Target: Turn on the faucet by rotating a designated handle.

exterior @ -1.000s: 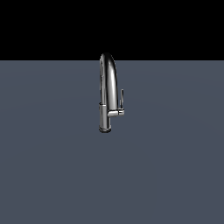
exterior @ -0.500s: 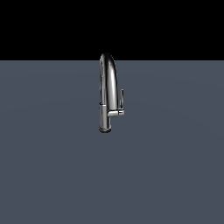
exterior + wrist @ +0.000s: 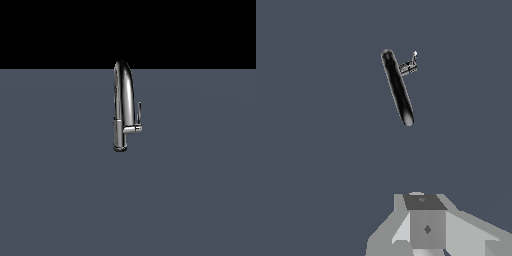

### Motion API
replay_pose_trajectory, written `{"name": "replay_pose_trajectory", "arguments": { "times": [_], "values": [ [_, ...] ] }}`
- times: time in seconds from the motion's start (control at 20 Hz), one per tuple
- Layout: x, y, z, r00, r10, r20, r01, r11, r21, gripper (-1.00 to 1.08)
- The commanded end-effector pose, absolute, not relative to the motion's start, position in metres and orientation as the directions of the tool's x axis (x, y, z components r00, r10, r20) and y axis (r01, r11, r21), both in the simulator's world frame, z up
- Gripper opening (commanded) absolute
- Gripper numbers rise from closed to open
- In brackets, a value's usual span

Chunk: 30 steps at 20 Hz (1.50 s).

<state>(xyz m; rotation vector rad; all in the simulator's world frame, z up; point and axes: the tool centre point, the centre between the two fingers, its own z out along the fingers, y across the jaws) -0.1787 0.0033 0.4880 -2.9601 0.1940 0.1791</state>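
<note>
Wrist view shows the gripper (image 3: 426, 227) well above and apart from the one faucet (image 3: 397, 87), holding nothing; whether its jaws are parted I cannot tell. The single handle (image 3: 139, 114) stands upright on the exterior view's right of the faucet body. Approach from that side, catching only the thin lever, not the spout.

From my grey blocky gripper (image 3: 423, 235), I see open slate-grey floor (image 3: 316, 150) on every side. The only obstacle ahead is the tall chrome gooseneck faucet (image 3: 397, 87), well apart from the tool. Its thin chrome lever handle (image 3: 409, 65) juts from the side, unobstructed; nothing stands between it and the gripper.
</note>
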Motion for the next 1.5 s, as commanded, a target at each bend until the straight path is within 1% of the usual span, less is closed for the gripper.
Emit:
{"name": "replay_pose_trajectory", "arguments": {
  "times": [0.0, 0.75, 1.45],
  "values": [
    [-0.165, 0.002, 0.484, 0.975, -0.143, -0.171, -0.174, -0.968, -0.183, -1.00],
    [-0.085, -0.008, 0.445, 0.868, -0.253, -0.428, -0.396, -0.872, -0.288, -1.00],
    [-0.019, -0.023, 0.387, 0.690, -0.287, -0.665, -0.611, -0.723, -0.321, -1.00]
  ]
}}
